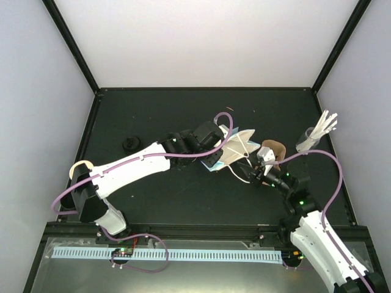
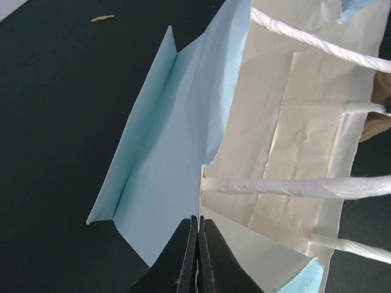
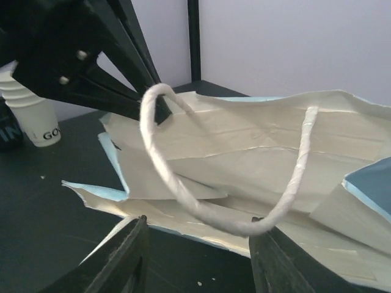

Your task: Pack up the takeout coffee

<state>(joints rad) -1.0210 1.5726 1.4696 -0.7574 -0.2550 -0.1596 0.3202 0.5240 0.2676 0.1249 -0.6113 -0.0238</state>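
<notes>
Top external view: the brown pulp cup carrier (image 1: 276, 149) sits on the black table (image 1: 153, 110) right of centre, just beside the mouth end of the light-blue paper bag (image 1: 229, 146) and just beyond my right fingers (image 1: 260, 170). Well apart from it, on the left side of the table, a black lid (image 1: 131, 144) lies alone, and a cream paper cup (image 1: 80, 168) stands nearer the left edge beside my left arm; from my right wrist that cup (image 3: 30, 116) shows dark lettering and what looks like more cups nested in it. The bag lies on its side at the table's middle, white lining (image 2: 293, 122) open to my left wrist view. My left fingers (image 2: 197, 244) are pressed tightly together on the bag's rim, where the blue outside (image 2: 171, 159) meets the lining. My right fingers (image 3: 198, 244) stand partly apart with nothing between their pads, and one white twisted handle (image 3: 183, 195) loops down to hang just above that gap. At the table's right edge stands the clear glass of white sticks (image 1: 314, 135).
</notes>
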